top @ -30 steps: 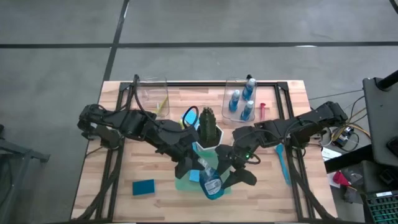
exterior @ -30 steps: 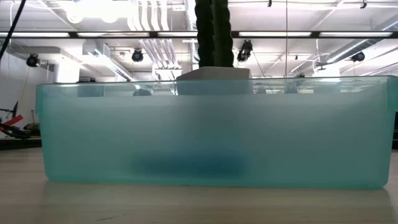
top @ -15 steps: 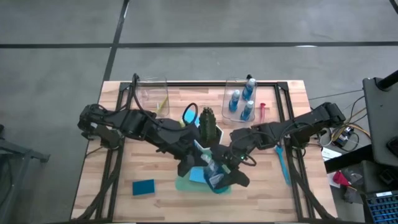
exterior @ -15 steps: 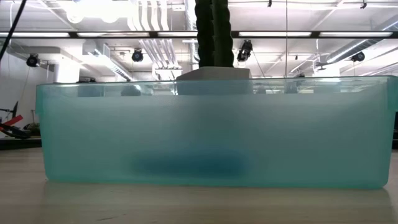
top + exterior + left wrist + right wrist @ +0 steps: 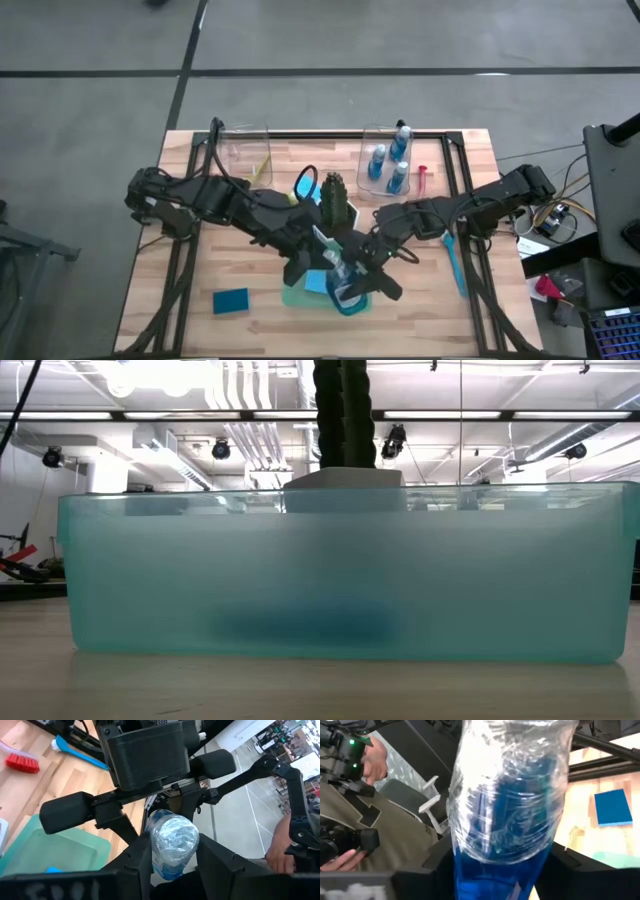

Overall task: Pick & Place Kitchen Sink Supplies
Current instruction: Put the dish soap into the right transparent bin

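The bottle (image 5: 341, 283) of blue liquid sits over the green tray (image 5: 296, 297) near the table's front middle, and we see both grippers meeting on it. In the left wrist view the bottle (image 5: 171, 843) shows end-on, its crinkled clear end facing that camera, so its long axis runs along the left arm's line of sight — roughly toward the right gripper (image 5: 150, 785) facing it. The left gripper (image 5: 318, 262) has its dark fingers (image 5: 142, 862) close on either side of the bottle, seemingly clamped on it. In the right wrist view the bottle (image 5: 507, 805) fills the picture, blue liquid gathered at the end nearest the right gripper's fingers (image 5: 445, 852), which flank its base; we take the right gripper (image 5: 352, 287) as gripping it too.

A blue sponge (image 5: 316, 283) lies in the tray, just beside the bottle; another (image 5: 231, 300) lies on the wooden table (image 5: 200, 290) to the left. Behind the tray stands the plant (image 5: 336, 200) — three more bottles (image 5: 387, 165) stand in a clear bin (image 5: 372, 135) at the back. A blue brush (image 5: 453, 262) lies on the right side.
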Robot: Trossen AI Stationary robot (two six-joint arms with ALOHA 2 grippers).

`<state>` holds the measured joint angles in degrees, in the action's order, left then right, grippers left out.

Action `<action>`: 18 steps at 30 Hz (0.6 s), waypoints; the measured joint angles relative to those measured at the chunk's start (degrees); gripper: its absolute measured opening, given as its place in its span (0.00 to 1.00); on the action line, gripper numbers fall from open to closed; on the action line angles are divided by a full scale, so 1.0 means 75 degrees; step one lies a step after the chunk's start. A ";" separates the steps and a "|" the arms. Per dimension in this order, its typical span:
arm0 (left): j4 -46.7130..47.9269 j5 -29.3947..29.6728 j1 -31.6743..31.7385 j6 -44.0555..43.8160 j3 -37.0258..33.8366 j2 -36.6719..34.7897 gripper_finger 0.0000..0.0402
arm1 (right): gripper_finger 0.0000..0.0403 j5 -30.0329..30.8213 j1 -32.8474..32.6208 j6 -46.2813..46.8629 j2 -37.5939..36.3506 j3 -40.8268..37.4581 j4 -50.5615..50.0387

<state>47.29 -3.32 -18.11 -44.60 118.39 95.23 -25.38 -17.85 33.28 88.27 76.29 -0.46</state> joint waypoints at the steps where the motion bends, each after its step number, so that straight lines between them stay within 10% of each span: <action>1: -0.0020 0.0035 0.0000 0.0001 0.0000 -0.0002 0.32 | 0.47 0.0008 0.0000 0.0005 -0.0003 0.0000 0.0037; 18: -0.1047 0.1098 -0.0005 0.0796 0.0012 -0.0615 0.60 | 0.34 0.0030 0.0015 0.0236 -0.0532 0.0176 0.0372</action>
<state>39.43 4.91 -18.15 -38.63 118.48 90.62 -25.16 -17.74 35.05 84.28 77.61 2.33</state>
